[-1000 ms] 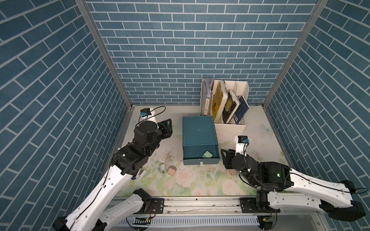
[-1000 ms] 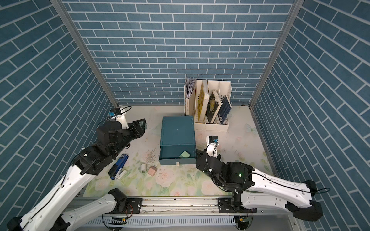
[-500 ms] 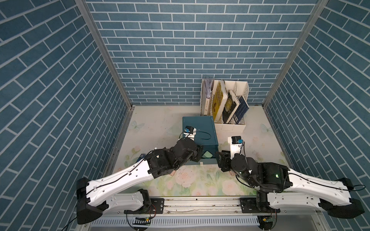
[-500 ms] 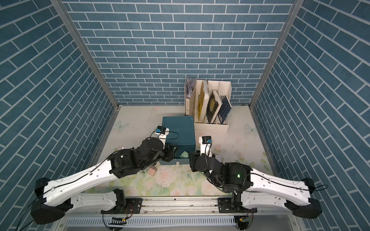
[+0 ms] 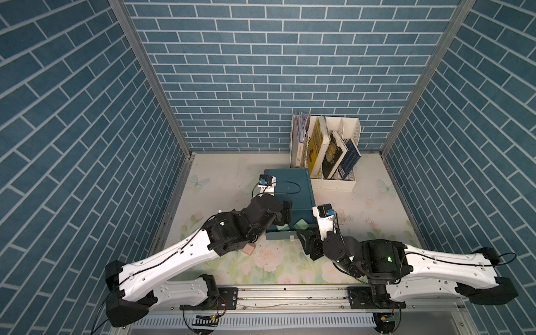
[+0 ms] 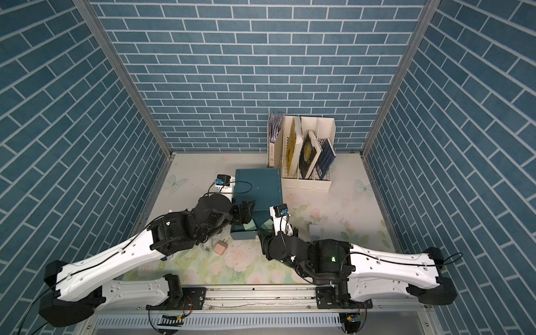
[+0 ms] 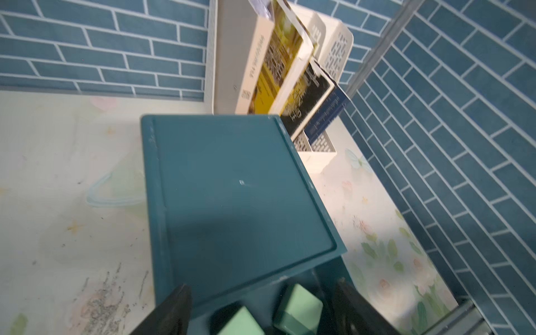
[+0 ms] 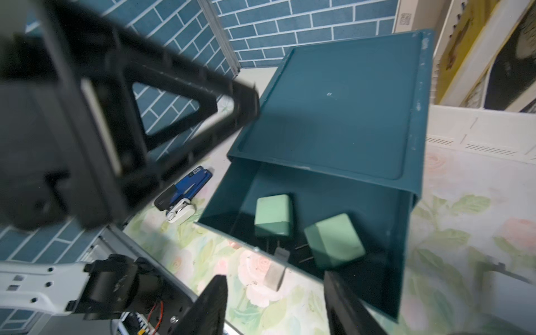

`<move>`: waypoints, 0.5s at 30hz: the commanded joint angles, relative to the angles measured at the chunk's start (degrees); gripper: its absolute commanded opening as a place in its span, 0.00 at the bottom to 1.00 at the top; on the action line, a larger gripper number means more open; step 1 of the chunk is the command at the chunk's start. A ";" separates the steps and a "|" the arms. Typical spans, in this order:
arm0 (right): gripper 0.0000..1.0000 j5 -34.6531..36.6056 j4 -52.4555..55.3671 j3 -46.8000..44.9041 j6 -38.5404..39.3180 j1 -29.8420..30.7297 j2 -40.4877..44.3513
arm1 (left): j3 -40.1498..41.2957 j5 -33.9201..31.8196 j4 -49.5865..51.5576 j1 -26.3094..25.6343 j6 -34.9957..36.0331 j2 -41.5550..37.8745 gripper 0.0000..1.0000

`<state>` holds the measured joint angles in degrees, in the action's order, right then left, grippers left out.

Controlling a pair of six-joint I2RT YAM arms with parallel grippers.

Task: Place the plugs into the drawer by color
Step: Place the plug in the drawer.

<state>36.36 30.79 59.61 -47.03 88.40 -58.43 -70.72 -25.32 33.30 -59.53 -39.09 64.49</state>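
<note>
Left arm stretches over the open drawer (image 8: 227, 200), left gripper (image 7: 262, 285) spread empty above two mint plugs (image 8: 272, 216). Right gripper (image 8: 274, 277) hovers at its front, jaws apart.

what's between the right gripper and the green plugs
Only the front wall of the open drawer and its white tab, shown in the right wrist view.

Bright, even light, a soft shadow on the drawer (image 7: 229, 185) — wrist views blurred, top views sharp.
</note>
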 commanded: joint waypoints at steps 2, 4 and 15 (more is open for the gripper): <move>0.43 1.44 -0.11 2.98 1.63 5.33 -4.59 | 0.48 6.75 1.68 10.03 1.52 0.24 0.77; 0.43 3.28 0.26 3.59 1.15 8.62 -7.02 | 3.17 13.31 -1.24 15.02 2.44 0.26 0.77; 0.52 7.97 2.79 -1.60 -19.79 10.62 -11.36 | 9.26 20.69 -6.64 19.49 5.16 4.53 0.68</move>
<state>41.21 31.73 59.13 -57.98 99.31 -69.41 -62.39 -5.89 28.36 -40.56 -35.31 69.76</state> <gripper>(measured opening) 0.516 0.686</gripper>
